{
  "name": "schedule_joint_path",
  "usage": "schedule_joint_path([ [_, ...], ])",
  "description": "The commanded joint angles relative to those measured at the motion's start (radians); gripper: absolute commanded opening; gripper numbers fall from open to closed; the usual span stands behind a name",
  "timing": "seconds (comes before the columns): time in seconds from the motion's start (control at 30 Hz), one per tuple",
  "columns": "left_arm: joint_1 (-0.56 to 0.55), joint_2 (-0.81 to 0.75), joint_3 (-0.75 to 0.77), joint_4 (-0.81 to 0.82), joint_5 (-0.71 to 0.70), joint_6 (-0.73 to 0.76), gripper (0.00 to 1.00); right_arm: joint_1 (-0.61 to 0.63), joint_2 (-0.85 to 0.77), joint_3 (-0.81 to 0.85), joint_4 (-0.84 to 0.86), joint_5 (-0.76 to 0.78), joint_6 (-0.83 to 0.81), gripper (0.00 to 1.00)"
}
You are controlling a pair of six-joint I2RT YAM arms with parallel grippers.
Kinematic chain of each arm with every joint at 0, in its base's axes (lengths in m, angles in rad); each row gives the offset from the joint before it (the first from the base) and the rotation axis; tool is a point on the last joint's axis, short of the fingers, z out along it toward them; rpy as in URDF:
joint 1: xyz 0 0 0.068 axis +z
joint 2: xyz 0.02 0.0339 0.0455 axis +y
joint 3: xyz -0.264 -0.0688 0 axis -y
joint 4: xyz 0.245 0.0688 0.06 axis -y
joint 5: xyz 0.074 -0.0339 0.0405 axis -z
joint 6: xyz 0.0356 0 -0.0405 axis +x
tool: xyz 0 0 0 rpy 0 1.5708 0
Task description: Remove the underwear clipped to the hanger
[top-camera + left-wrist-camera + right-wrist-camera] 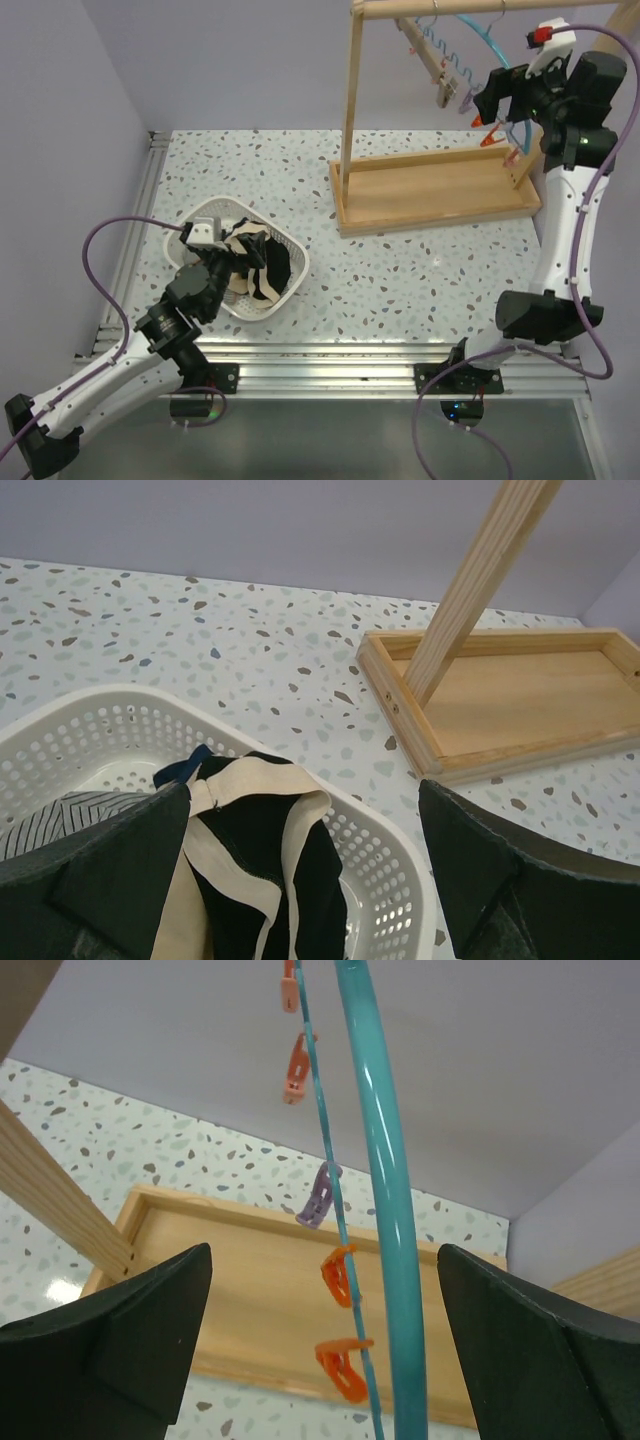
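Black, beige and grey-striped cloth underwear lies in the white perforated plastic basket, lower left, so the teal plastic hanger carries only bare clips. The left tool above it and the right tool straddling the hanger gape empty.

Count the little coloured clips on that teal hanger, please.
6, top to bottom: a salmon clip at the top edge, a second salmon clip below, a purple clip, an upper orange clip, a lower orange clip, a pink clip at the near end. More may hide above the frame.
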Motion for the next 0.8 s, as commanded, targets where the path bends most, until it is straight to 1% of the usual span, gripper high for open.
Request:
schedule_joint_path([
  [0.0, -0.003, -0.015, 0.018, 0.006, 0.018, -0.033, 1.0, -0.003, -0.196, -0.08, 0.089, 0.062, -0.048, 0.99],
  [0.03, -0.003, -0.016, 0.034, -0.003, 0.015, -0.05, 1.0, -0.006, -0.268, -0.136, 0.11, 0.077, -0.049, 0.99],
  [0.1, -0.003, -0.016, 0.064, -0.034, 0.001, -0.063, 1.0, -0.006, -0.336, -0.201, 0.144, 0.128, -0.049, 0.99],
  [0.13, -0.003, -0.015, 0.077, -0.037, -0.003, -0.071, 1.0, -0.004, -0.412, -0.273, 0.159, 0.151, -0.04, 0.99],
  [0.17, -0.003, -0.009, 0.1, -0.093, -0.016, -0.071, 1.0, -0.004, -0.451, -0.313, 0.191, 0.206, -0.034, 0.99],
  [0.2, -0.003, -0.004, 0.115, -0.11, -0.026, -0.076, 1.0, -0.004, -0.495, -0.357, 0.213, 0.235, -0.026, 0.99],
  [0.23, -0.003, 0.002, 0.127, -0.13, -0.039, -0.08, 1.0, -0.004, -0.565, -0.437, 0.227, 0.269, -0.019, 0.99],
  [0.27, -0.003, 0.014, 0.144, -0.165, -0.066, -0.087, 1.0, -0.004, -0.577, -0.444, 0.207, 0.342, -0.015, 0.99],
  [0.3, -0.003, 0.02, 0.169, -0.178, -0.076, -0.091, 1.0, -0.004, -0.583, -0.432, 0.14, 0.372, -0.008, 0.99],
  [0.37, -0.003, 0.03, 0.19, -0.195, -0.08, -0.105, 1.0, -0.004, -0.635, -0.487, 0.135, 0.432, 0.006, 0.99],
  [0.4, -0.003, 0.04, 0.213, -0.201, -0.074, -0.105, 1.0, -0.004, -0.644, -0.504, 0.103, 0.476, 0.008, 0.99],
  [0.47, -0.003, 0.05, 0.239, -0.218, -0.066, -0.094, 1.0, -0.006, -0.678, -0.543, 0.081, 0.481, -0.006, 0.99],
  [0.57, -0.003, 0.059, 0.29, -0.241, -0.06, -0.018, 1.0, -0.004, -0.709, -0.606, 0.035, 0.485, -0.058, 0.99],
  [0.63, -0.003, 0.053, 0.315, -0.245, -0.072, 0.051, 1.0, -0.003, -0.739, -0.658, 0.011, 0.435, -0.095, 0.99],
  [0.77, -0.003, 0.005, 0.333, -0.265, -0.102, 0.105, 1.0, -0.002, -0.776, -0.747, -0.003, 0.343, -0.068, 0.99],
])
